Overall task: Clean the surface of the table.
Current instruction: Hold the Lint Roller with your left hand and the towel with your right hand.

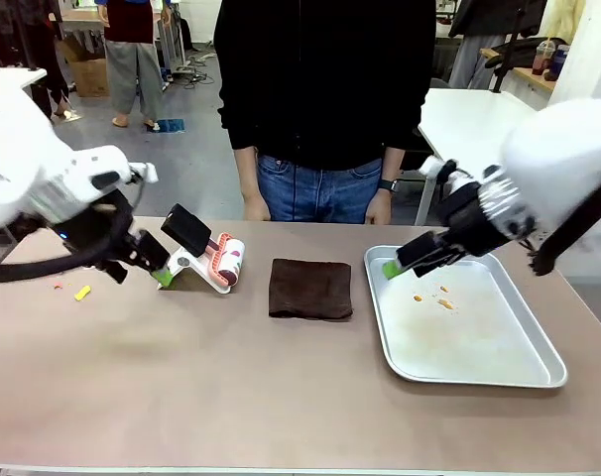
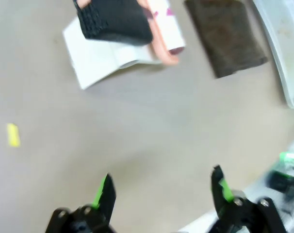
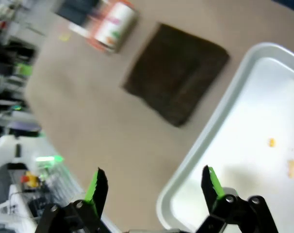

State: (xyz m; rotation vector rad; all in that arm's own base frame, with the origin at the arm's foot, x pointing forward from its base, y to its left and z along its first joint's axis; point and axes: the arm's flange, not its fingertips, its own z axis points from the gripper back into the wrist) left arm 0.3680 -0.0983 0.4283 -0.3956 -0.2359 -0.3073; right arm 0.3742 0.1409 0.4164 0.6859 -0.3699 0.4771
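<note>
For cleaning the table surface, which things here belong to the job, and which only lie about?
Probably for the job: table, brown cloth, lint roller, yellow scrap to clear away.
Probably lying about: metal tray, orange crumbs in it.

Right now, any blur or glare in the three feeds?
Front view: sharp except for both blurred arms, even light, soft sheen on the tray. Left wrist view: blurred, lint roller smeared. Right wrist view: blurred too, brown cloth edges soft, background smeared.
</note>
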